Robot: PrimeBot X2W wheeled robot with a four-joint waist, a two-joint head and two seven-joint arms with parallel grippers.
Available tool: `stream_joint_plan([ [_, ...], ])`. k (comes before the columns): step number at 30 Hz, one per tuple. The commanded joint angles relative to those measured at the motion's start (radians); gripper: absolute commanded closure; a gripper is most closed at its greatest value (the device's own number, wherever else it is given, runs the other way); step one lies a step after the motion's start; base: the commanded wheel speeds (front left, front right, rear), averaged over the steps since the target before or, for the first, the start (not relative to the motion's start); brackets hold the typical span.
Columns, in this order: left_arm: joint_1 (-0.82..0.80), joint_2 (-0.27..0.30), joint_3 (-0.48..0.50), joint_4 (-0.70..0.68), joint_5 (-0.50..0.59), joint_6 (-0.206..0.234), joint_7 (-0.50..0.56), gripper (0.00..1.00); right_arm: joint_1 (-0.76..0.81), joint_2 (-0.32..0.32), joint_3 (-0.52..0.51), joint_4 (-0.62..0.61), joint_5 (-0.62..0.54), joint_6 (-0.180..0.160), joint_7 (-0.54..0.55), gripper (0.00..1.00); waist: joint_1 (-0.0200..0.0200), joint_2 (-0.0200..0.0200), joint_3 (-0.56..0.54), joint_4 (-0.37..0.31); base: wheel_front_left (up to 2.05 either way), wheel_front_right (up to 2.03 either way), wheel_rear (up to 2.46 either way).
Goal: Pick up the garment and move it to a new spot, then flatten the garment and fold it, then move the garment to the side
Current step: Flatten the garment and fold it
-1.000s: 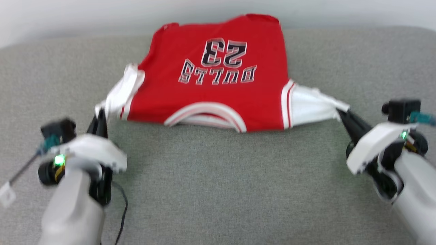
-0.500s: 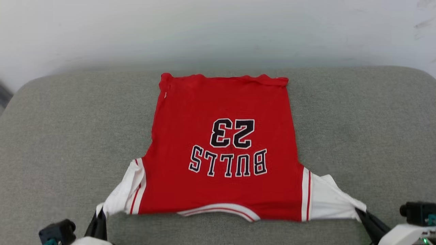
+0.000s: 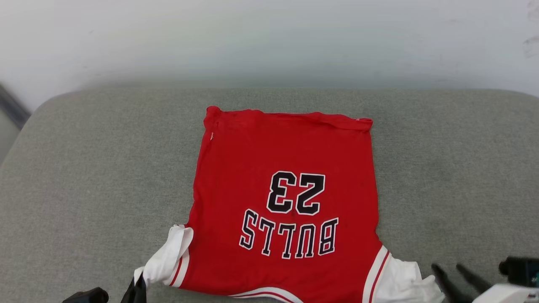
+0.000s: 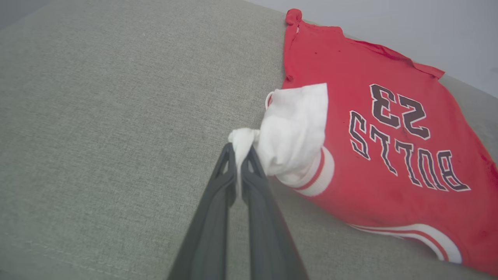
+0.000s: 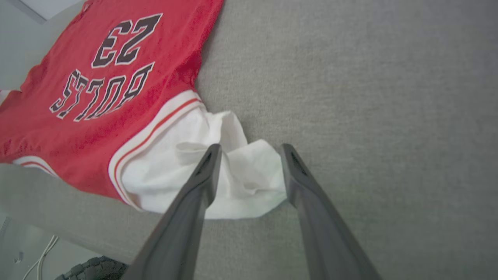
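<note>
Broadly, grey cushion (image 3: 105, 168) surrounds the garment (image 3: 286, 168); pale wall (image 3: 252, 38) behind.

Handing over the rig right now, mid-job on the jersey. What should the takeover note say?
Hands: left hand shut on the bunched left sleeve; right hand open over the right sleeve, gripping nothing.
Things: garment lies print-up on the grey cushion, collar toward the robot.
Done: body laid flat.
Left: smooth the sleeves, fold, move it aside.

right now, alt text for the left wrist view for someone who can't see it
The left gripper pinches the tip of the white sleeve of a red BULLS 23 jersey, which lies spread on a grey fabric cushion.
</note>
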Motion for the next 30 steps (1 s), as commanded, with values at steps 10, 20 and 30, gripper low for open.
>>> stream_joint_plan([
  [10,-0.122,-0.009,-0.05,-0.092,0.06,0.0,-0.017,1.0,-0.499,-0.021,-0.116,0.167,0.014,-0.001,-0.008,0.0,0.0003,0.0,0.166,0.065,0.0,0.0,0.0],
  [20,-0.286,-0.064,-0.13,-0.107,0.111,-0.039,-0.078,1.0,-0.989,-0.12,0.007,0.516,0.02,-0.001,0.262,0.0,0.0003,0.0,0.349,0.19,0.0,0.0,0.0],
  [30,-0.352,-0.099,-0.164,-0.082,0.116,-0.061,-0.131,1.0,-1.221,-0.09,0.023,0.719,0.024,-0.001,0.377,0.0,0.0003,0.0,0.462,0.237,0.0,0.0,0.0],
])
